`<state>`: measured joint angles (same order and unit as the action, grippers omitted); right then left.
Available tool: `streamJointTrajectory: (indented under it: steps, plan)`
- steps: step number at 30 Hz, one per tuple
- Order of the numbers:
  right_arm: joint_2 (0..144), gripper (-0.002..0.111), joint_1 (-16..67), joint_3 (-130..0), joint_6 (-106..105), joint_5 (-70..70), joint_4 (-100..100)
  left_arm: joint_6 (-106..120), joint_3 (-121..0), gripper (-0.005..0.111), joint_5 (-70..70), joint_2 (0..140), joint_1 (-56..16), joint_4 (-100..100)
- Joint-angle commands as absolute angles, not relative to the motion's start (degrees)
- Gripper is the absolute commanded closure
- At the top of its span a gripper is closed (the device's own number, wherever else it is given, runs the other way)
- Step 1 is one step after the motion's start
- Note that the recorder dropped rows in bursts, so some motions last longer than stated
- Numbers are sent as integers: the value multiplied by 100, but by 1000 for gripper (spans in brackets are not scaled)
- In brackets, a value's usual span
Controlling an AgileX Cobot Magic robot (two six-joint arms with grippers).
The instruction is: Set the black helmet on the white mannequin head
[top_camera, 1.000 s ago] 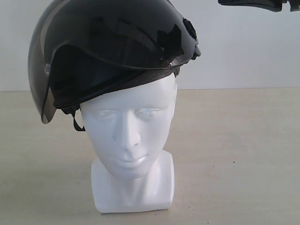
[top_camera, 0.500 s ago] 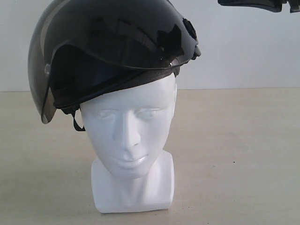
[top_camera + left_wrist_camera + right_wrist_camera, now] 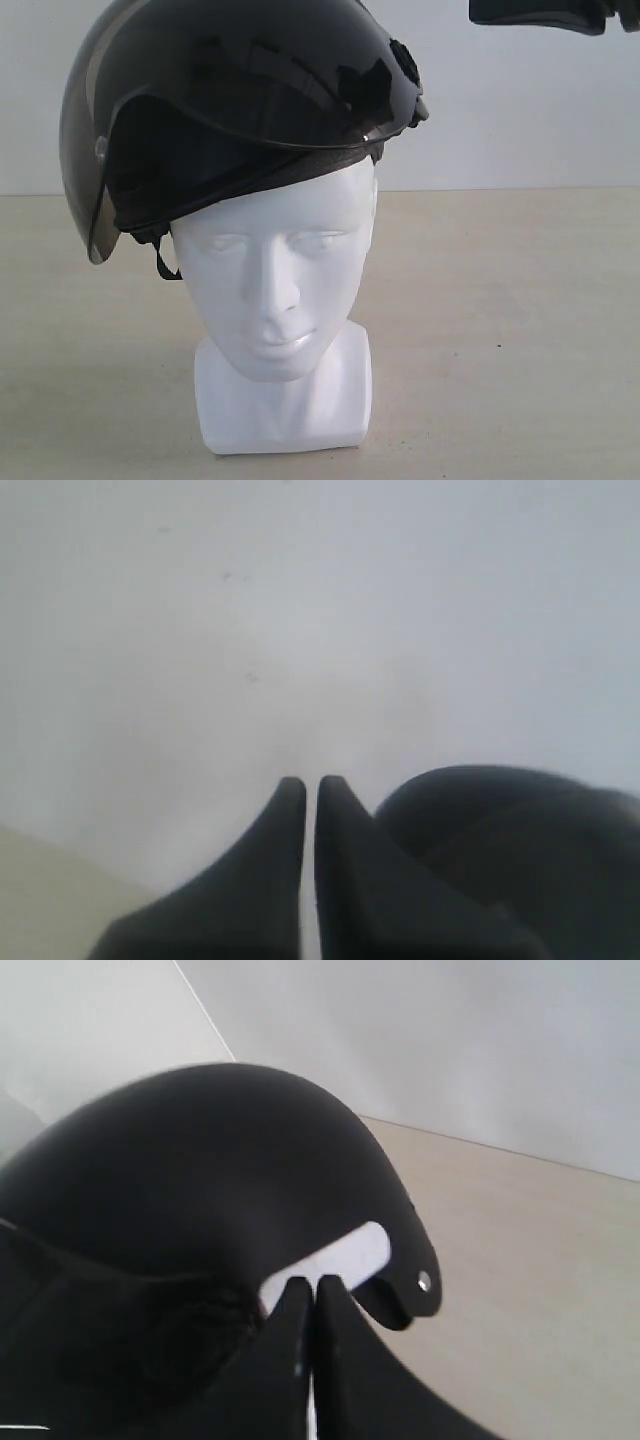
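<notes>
The black helmet (image 3: 240, 110) sits tilted on the white mannequin head (image 3: 280, 290) — left gripper (image 3: 302, 785) and right gripper (image 3: 307, 1285), the 2 pressed together, empty.

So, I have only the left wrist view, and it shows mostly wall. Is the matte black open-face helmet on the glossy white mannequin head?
Observer: Yes, the matte black open-face helmet rests on top of the glossy white mannequin head.
Operator: Does it sit straight?
Observer: No, it is tilted; the smoky tinted visor hangs beside the face, which is uncovered.
Operator: And the right pincer?
Observer: The right pincer is shut, with nothing between its tips.
</notes>
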<state>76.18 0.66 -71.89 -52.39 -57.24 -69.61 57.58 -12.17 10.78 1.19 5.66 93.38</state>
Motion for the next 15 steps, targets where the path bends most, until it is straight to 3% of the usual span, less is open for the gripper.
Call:
streamJointTrajectory:
  steps: [1,5,11,15]
  plan:
    - [7605,108,62,-7209,-5105,-5421,-6050,5658,-2173,102,1602,988,539,9659]
    - [7605,108,90,-7379,-4555,-5489,-5184,5487,-2894,102,2381,2325,539,9659]
    - [7605,108,767,-8216,-3271,-5633,-2999,5437,-4408,102,4116,4523,539,9072]
    - [7605,108,1120,-8514,-2929,-5328,-3244,5422,-5549,102,4612,5640,539,8488]
